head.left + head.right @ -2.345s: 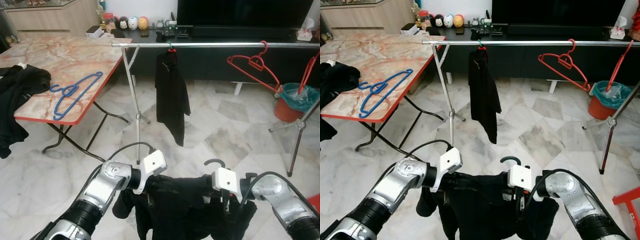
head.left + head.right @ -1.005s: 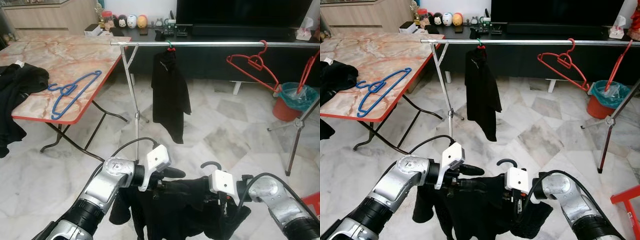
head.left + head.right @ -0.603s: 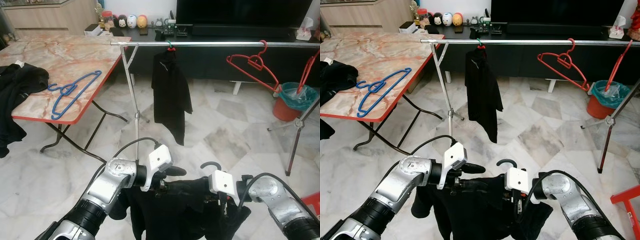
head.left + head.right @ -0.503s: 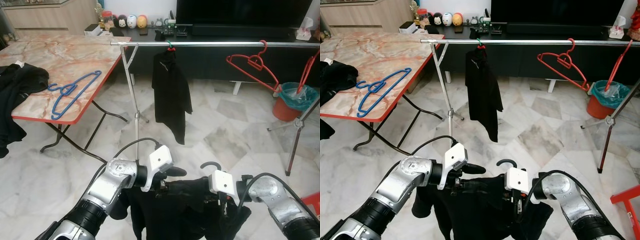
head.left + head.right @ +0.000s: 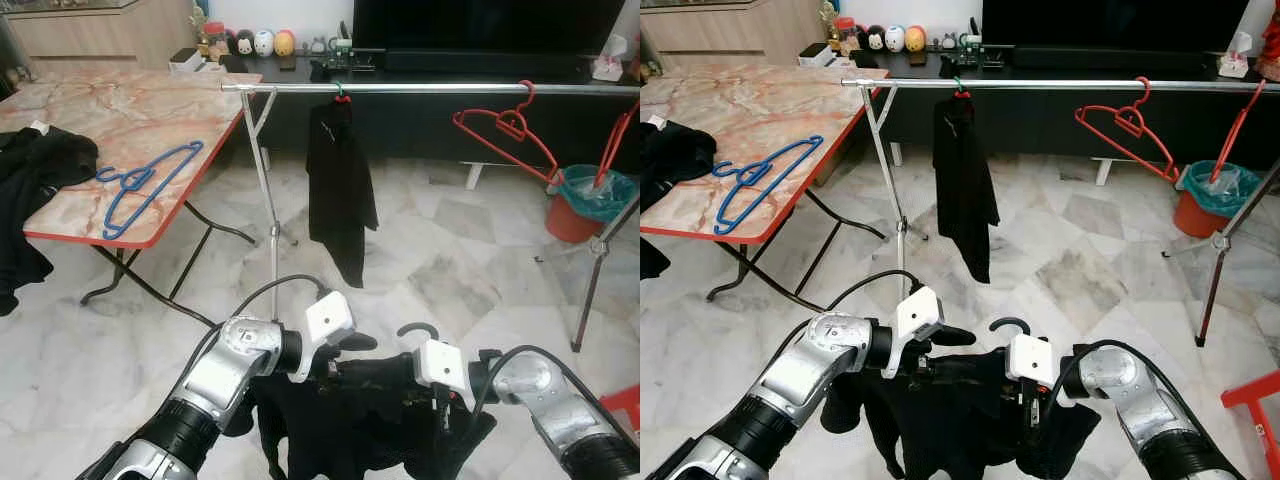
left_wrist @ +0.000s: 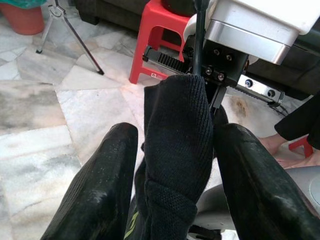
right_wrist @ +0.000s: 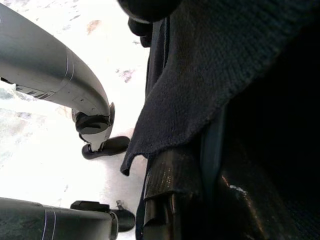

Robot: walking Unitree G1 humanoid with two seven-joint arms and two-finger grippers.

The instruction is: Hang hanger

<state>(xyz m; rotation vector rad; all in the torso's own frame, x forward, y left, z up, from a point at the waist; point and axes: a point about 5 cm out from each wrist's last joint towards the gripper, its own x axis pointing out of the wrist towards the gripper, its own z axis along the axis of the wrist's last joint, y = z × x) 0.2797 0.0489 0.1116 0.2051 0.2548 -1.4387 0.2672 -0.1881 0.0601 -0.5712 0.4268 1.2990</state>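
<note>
Bright, even daylight; sharp frames

Silver arms, white wrist blocks (black cables looping), seemingly ribbed black cuffs.

The garment [image 6: 175, 150] was matt knitted cloth, the rail [image 5: 420, 89] shiny metal, the floor [image 5: 450, 260] glossy marble, the desk [image 5: 120, 110] polished marble-look.

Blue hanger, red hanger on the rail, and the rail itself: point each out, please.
blue hanger [image 5: 150, 183], left eye view, on its long arm.
red hanger [image 5: 503, 126], left eye view, on its neck.
rail [image 5: 430, 88], left eye view, on the bare bar.
</note>
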